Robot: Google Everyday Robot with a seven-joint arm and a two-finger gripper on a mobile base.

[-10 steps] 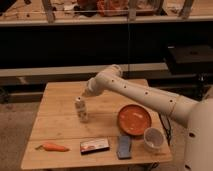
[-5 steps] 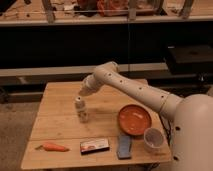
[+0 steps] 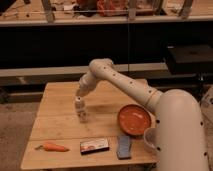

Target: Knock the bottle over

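Observation:
The bottle [image 3: 82, 114] is small, slim and whitish with a white cap. It stands upright on the wooden table [image 3: 60, 125], left of centre. My gripper [image 3: 80, 100] hangs just behind the bottle, at the end of the white arm [image 3: 125, 82] that reaches in from the right. The gripper seems to touch or nearly touch the top of the bottle.
An orange plate [image 3: 134, 119] lies on the right part of the table, with a white cup [image 3: 151, 139] at its front right. A carrot [image 3: 52, 147], a flat snack package [image 3: 94, 145] and a blue rectangular item [image 3: 124, 146] lie along the front edge.
The arm has shifted, its body now closer and larger at the right. The gripper has moved left and a little down, to behind the bottle. The bottle still stands upright.

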